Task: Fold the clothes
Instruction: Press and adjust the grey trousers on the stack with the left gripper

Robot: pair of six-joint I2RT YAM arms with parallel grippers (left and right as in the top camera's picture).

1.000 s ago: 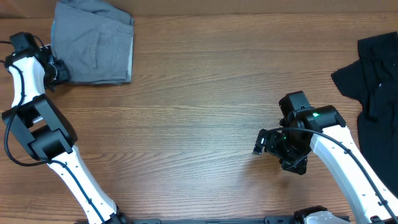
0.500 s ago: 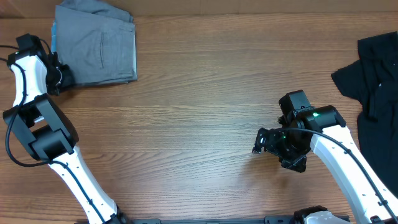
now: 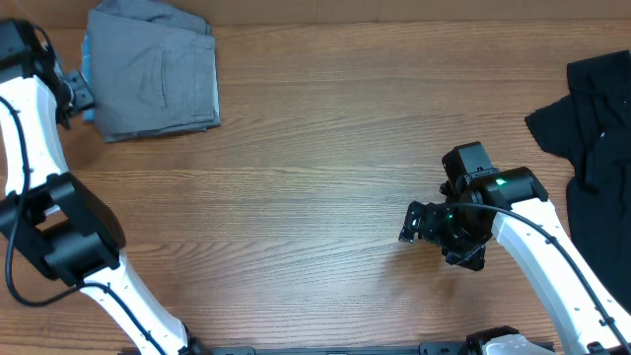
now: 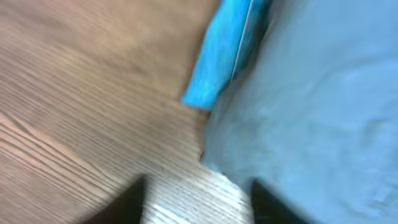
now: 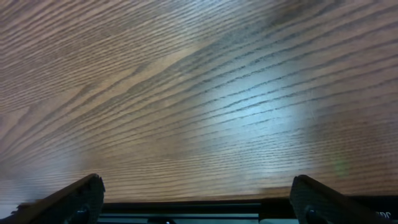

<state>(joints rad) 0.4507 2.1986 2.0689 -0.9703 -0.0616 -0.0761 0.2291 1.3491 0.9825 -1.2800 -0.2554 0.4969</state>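
Just to the right of the left claw (image 3: pixel 81 93), almost touching it, sits the folded grey cotton trousers bundle (image 3: pixel 153 71) on the brown wood-grain worktop (image 3: pixel 315 148). The claw is level with the bundle's lower left corner.

Hard-to-see stuff: the top of the bundle is cut off by the overhead frame edge. The left wrist view is really smeared, so all I get is grey cloth on the right, a bright blue strip of lining (image 4: pixel 221 56) poking out along its edge, and two dark blobs at the bottom that look like the fingers. They sit apart with only bare wood between them, so that claw reads as parted and holding nothing.

The crumpled black fabric garment (image 3: pixel 596 128) is well off to the right of the right claw (image 3: pixel 409 222), beyond its arm, and runs out of frame on the right side, so I can't tell its full shape.

Orientation: the grey bundle is a near-square rectangle. Its slightly longer side runs from the near edge to the far edge, leaning a touch counter-clockwise, and a back pocket faces up.

The right claw hangs over bare wood, fingers spread wide, gripping nothing.
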